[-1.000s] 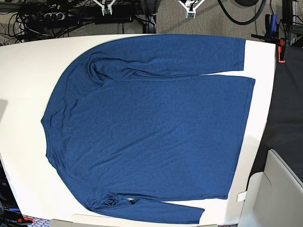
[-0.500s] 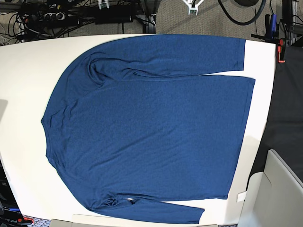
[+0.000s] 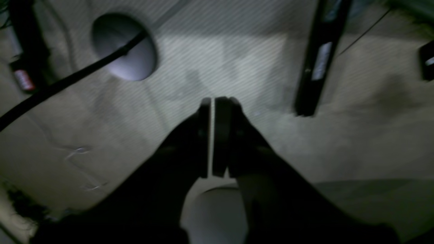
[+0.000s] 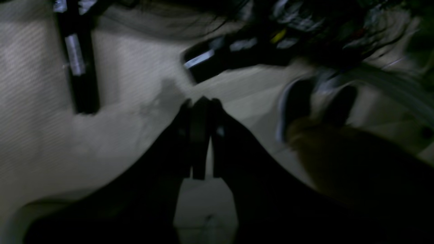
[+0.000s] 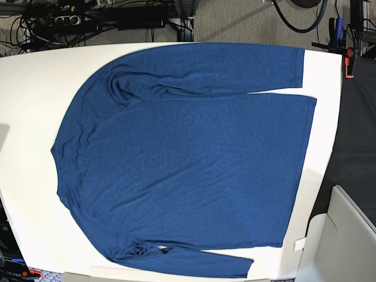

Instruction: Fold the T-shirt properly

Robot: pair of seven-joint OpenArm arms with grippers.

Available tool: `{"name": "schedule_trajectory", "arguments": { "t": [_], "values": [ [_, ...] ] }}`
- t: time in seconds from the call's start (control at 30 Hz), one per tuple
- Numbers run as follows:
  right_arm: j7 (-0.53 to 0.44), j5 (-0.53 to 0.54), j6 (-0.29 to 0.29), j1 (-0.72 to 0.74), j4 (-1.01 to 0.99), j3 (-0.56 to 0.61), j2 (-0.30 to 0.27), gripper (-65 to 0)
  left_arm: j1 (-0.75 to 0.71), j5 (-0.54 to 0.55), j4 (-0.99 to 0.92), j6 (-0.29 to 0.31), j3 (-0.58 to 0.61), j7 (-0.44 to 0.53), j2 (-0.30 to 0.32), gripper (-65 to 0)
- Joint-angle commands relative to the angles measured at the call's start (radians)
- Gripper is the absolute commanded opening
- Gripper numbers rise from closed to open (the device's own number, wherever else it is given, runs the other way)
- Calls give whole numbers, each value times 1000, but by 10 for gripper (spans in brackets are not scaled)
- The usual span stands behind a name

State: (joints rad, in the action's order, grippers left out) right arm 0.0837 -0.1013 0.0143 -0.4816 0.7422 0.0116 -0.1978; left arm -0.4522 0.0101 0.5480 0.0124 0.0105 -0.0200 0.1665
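Table (image 5: 29,117): white top, carrying one garment; bare margins along the left edge and near the right edge.

T-shirt (image 5: 188,158): dark navy-blue, long-sleeved, plain heathered knit. Lies flat and spread across most of the table, neckline toward the left edge, hem toward the right edge. One sleeve runs along the far edge, its cuff near the far right corner; the other runs along the near edge, its cuff short of the near right corner. Light creasing at both armpits. Untouched by either arm.

Grey bin (image 5: 352,235): stands off the table beyond the near right corner; contents cannot be told.

Floor (image 3: 237,61): pale carpet, with a black cable (image 3: 67,81) crossing it in the left wrist view.

Left tool (image 3: 213,101): dark and blurred, hanging over the floor, pads drawn together with only a thin slit between, holding nothing.

Right tool (image 4: 200,101): likewise dark and blurred, over floor clutter, pads pressed together, holding nothing.
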Motion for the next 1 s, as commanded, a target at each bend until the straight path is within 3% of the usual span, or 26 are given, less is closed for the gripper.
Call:
{"name": "schedule_trajectory", "arguments": {
  "t": [0.0, 0.33, 0.57, 0.7, 0.97],
  "values": [
    [-12, 4, -3, -38, 49, -2, -13, -648, -35, 0, 54, -4, -2, 19, 8, -650],
    [-11, 7, -3, -297, 474, -8, -107, -648, -405, 0, 731, -4, -7, 19, 61, -650],
    [-12, 8, -3, -474, 782, -9, -167, -648, -546, 0, 1035, -4, -8, 18, 63, -650],
    [-12, 8, -3, -552, 936, -60, -173, -648, -596, 0, 1180, -4, -8, 16, 63, -650],
    [-12, 8, -3, -671, 1227, -206, -170, -648, -627, 0, 1477, -4, -63, -151, 58, -650]
  ]
}}
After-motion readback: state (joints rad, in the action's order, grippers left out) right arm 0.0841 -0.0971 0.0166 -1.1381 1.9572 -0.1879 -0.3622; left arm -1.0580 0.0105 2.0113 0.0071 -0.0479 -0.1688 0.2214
